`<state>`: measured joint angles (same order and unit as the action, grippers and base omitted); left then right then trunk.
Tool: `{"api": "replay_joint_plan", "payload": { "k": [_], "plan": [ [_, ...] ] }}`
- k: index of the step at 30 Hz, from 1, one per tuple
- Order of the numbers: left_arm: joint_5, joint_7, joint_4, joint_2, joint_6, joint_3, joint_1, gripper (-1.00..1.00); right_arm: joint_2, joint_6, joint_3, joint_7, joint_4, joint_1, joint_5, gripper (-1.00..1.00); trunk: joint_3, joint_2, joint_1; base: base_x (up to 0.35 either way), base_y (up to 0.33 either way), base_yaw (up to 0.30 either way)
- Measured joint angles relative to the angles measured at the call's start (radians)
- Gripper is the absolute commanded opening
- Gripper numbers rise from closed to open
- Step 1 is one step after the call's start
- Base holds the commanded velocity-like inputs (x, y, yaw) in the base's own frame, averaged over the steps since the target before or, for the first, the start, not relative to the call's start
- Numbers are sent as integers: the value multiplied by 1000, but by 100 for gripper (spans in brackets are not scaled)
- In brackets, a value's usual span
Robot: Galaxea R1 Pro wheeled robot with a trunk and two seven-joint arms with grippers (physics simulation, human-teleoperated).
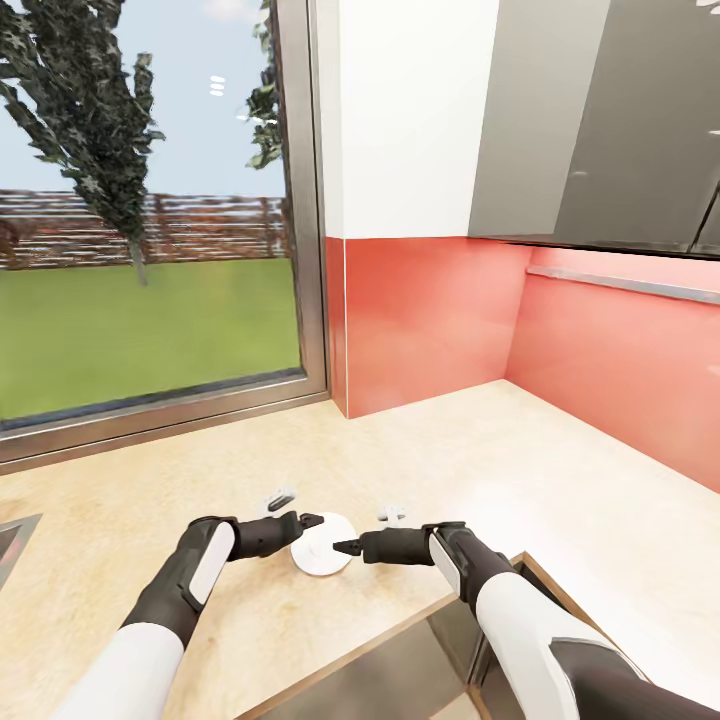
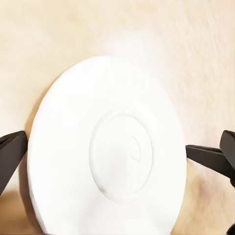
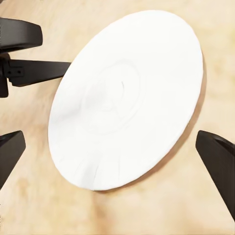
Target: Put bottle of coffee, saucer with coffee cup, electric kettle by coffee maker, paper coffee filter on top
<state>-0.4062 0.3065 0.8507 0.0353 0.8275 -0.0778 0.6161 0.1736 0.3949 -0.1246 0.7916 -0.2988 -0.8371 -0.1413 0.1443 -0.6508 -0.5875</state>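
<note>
The left gripper (image 1: pixel 312 521) hovers with jaws spread to either side of the saucer (image 1: pixel 322 545); the right gripper (image 1: pixel 346 547) is likewise spread, its fingertip (image 1: pixel 344 546) over the saucer's right rim; the saucer lies flat on the kitchen countertop (image 1: pixel 560 480), directly between and below both grippers, about equally near each.

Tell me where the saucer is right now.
The saucer lies flat on the kitchen countertop, low centre in the head view, between the left hand and right hand.
</note>
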Motion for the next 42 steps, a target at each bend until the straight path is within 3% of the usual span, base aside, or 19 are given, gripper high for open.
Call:
{"api": "replay_joint_plan", "payload": {
  "k": [42],
  "plan": [
    [-3, 1, -1, 17, 11, 3, 1, 100, 0, -41, 2, -37, 30, 1, -6, 100, 0, 0, 0, 0, 0, 0]
  ]
}}
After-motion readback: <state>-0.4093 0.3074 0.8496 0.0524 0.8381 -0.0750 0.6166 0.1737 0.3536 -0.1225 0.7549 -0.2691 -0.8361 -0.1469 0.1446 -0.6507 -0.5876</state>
